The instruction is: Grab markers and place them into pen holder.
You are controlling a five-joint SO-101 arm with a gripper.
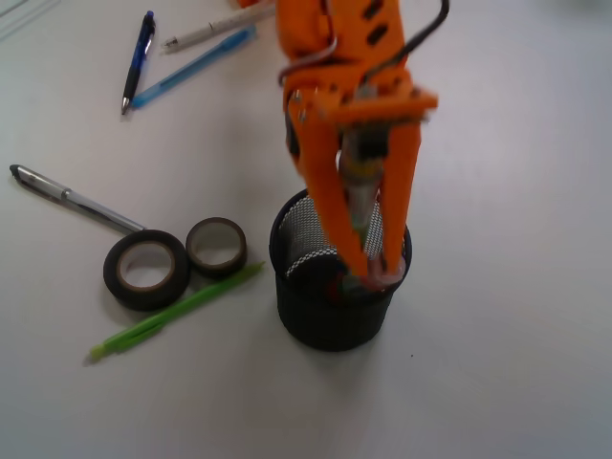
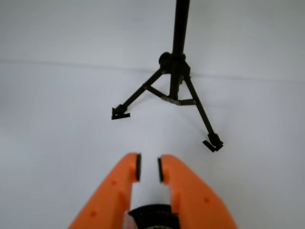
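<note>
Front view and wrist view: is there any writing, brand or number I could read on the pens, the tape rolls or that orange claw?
None can be read.
White pen: faint dark marks on the barrel, too blurred to read.
Tape rolls, gripper, pen holder: no lettering visible.

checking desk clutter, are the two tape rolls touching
Touching: the front view shows the larger tape roll and the smaller tape roll with rims meeting, no gap.

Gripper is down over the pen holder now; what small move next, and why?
Probably open the fingers a little to drop the marker. The front view shows it upright between them, the gripper tip inside the pen holder's rim, so it should fall in.
</note>
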